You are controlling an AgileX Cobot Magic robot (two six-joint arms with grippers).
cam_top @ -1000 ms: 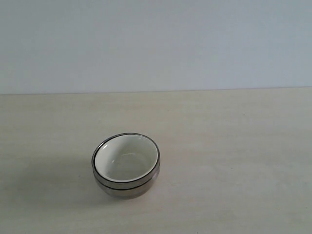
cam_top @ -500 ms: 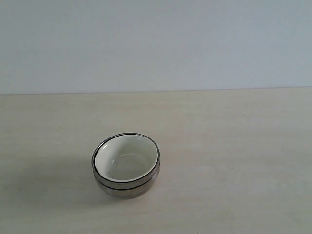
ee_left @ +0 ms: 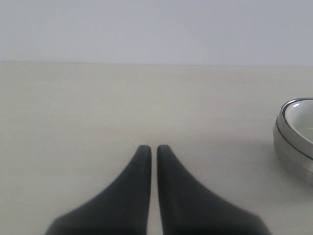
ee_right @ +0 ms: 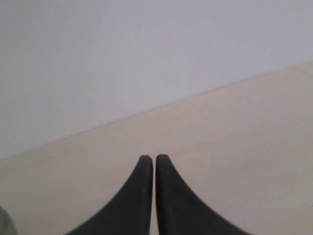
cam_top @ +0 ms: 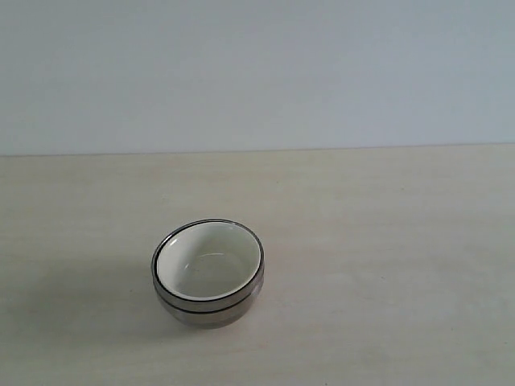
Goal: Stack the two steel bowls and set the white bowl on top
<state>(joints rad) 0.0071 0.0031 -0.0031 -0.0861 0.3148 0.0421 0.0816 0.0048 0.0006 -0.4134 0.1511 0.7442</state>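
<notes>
Stack is built: steel bowls (cam_top: 206,309) nested one in the other, both rims showing as two bands close together, the white bowl (cam_top: 208,261) seated inside the top one with its rim about level with the steel rim. The stack sits upright on the table (cam_top: 386,241), left of centre and toward the near edge in the exterior view, with a soft shadow to its left. Plain pale wall (cam_top: 257,72) behind. Left gripper (ee_left: 153,148): jaws closed, only a hairline slit between the dark fingers, nothing in them. It hangs over bare table, well apart from the stack. Its wrist view catches the steel bowls (ee_left: 289,149) at the frame edge with the white bowl (ee_left: 304,113) inside. Right gripper (ee_right: 154,157): jaws closed tip to tip, also empty, over bare table with the wall beyond. Neither gripper touches a bowl. There is a grey sliver in one corner of the right wrist view; can't tell what it is.
</notes>
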